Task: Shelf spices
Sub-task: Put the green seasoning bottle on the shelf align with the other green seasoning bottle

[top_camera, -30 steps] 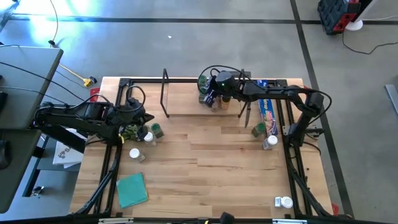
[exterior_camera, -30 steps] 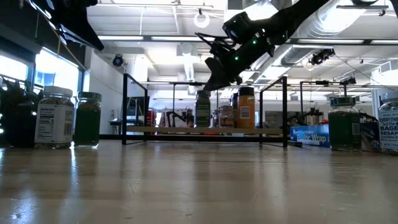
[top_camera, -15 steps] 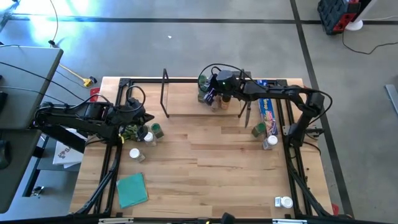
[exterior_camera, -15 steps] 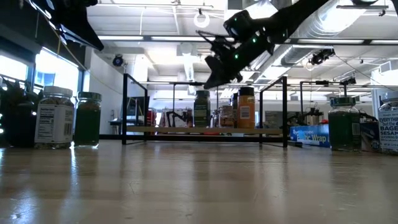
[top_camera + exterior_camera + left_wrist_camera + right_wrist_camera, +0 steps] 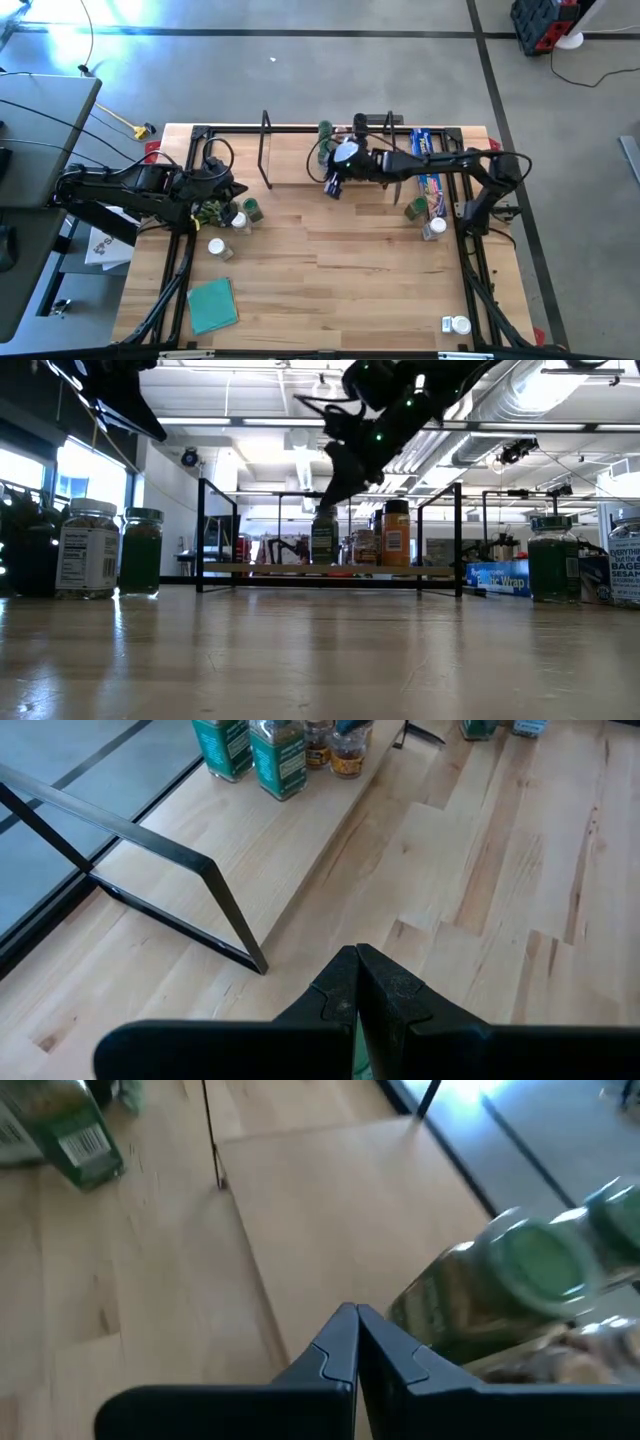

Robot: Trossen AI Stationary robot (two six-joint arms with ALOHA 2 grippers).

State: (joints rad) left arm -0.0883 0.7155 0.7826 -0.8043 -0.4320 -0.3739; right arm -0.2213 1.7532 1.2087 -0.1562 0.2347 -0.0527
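Your right gripper is pressed together and empty, its fingers meeting tip to tip. From above it hangs over the near edge of the shelf, toward the right half of the board; at table height it is up in the air, above the jars standing there. Its wrist camera looks past the tips at a green-lidded jar close by on the board, with another green jar farther off on the table.

Your left gripper is also closed on nothing, its fingers shut flat against each other. It waits at the left side of the table, over a cluster of jars that stands just beside it.

The shelf sits at the far edge of the table. A small group of jars is already on its board, bunched near the right end frame: two green ones, a taller orange-brown one and a few smaller ones between them. The left half of the board is bare wood.

More jars are off the shelf: two at the right beside the blue box, and one standing near the front right corner. A white-lidded jar stands apart from the left cluster. The teal square lies at the front left.
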